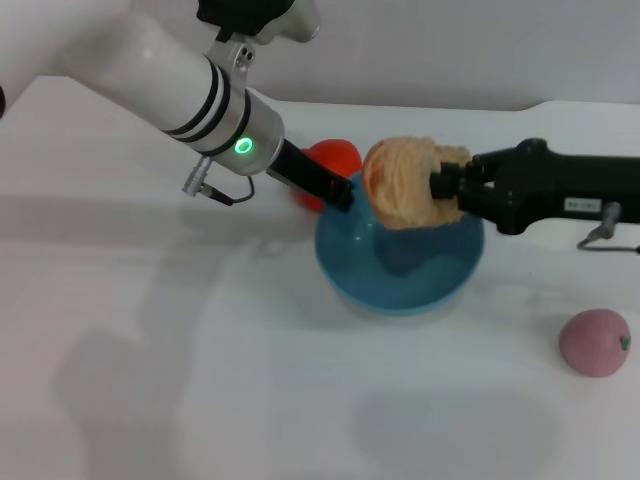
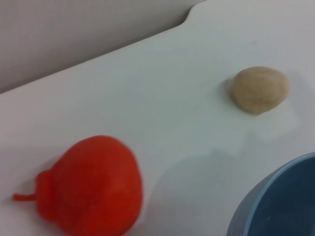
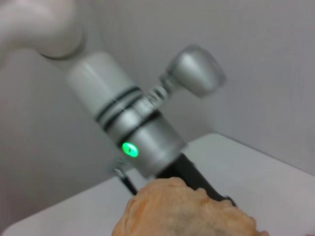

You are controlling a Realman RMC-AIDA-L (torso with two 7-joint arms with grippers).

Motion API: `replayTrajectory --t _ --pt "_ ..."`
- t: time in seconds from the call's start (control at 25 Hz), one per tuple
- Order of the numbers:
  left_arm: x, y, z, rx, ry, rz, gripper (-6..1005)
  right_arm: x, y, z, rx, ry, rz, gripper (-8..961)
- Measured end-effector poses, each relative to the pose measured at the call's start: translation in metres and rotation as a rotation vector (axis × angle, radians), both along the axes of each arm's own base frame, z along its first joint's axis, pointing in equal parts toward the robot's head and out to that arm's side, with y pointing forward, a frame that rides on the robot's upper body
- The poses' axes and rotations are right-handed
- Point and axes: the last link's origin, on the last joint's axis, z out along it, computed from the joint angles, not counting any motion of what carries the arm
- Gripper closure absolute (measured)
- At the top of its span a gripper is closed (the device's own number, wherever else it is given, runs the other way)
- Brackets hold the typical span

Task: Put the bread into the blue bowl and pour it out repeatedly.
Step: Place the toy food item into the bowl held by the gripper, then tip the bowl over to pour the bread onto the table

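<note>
R gripper [image 1: 440, 190] clamping golden-tan crusty bread slab [image 1: 405, 180] over glossy light-blue bowl [image 1: 400, 262].
L gripper [image 1: 340, 195] holding bowl rim, jaw state can't tell; lower bread centred w/ rim before releasing.

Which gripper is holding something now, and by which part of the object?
The right gripper holds the bread by its right end, above the blue bowl. The left gripper is at the bowl's left rim; whether it grips cannot be told.

The bread [image 3: 184, 212] filled the lower edge of the right wrist view, rough and golden-tan. Behind it the left arm [image 3: 125, 125] extended diagonally, white with dark bands, a green indicator light [image 3: 129, 148] lit on its silver collar.
</note>
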Motion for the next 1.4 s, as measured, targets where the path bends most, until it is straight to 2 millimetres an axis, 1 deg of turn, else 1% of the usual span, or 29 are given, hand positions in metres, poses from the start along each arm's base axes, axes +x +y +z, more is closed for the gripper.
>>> replayTrajectory --t 0.16,0.48,0.68,0.72,0.8,0.88,1.0,1.12,1.2,1.24,1.28,1.4 --pt "0.005 0.000 0.000 -0.006 -0.019 -0.007 982 0.009 0.001 -0.018 -0.021 -0.021 -0.030 874" --pt "0.007 0.002 0.001 -0.001 -0.019 -0.013 983 0.016 0.001 -0.017 -0.038 -0.047 -0.069 874" --pt "0.010 0.004 0.001 0.004 -0.016 -0.020 983 0.017 0.000 -0.010 -0.022 -0.048 -0.086 805" --pt "0.010 0.004 0.001 0.004 -0.015 -0.022 983 0.018 0.000 -0.008 -0.014 -0.045 -0.094 791" --pt "0.009 0.005 0.001 0.006 -0.013 -0.024 983 0.020 0.001 0.000 0.011 -0.031 -0.113 549" --pt "0.009 0.006 0.001 0.013 -0.013 -0.026 983 0.021 0.001 0.012 0.045 -0.017 -0.131 542" --pt "0.008 0.009 0.003 0.043 -0.011 -0.033 983 0.024 0.000 0.034 0.108 0.018 -0.174 530" --pt "0.005 0.019 0.006 0.114 0.005 -0.058 983 0.036 -0.003 0.058 0.170 0.063 -0.260 519" --pt "0.005 0.024 0.005 0.159 0.016 -0.080 983 0.050 -0.006 0.070 0.198 0.092 -0.347 512" --pt "0.006 0.027 0.004 0.191 0.023 -0.106 983 0.069 -0.011 0.078 0.214 0.116 -0.448 508" --pt "0.006 0.027 0.004 0.191 0.023 -0.106 983 0.069 -0.011 0.078 0.214 0.116 -0.448 508" --pt "0.012 0.032 0.000 0.249 0.036 -0.175 983 0.096 -0.022 0.085 0.226 0.103 -0.568 507"
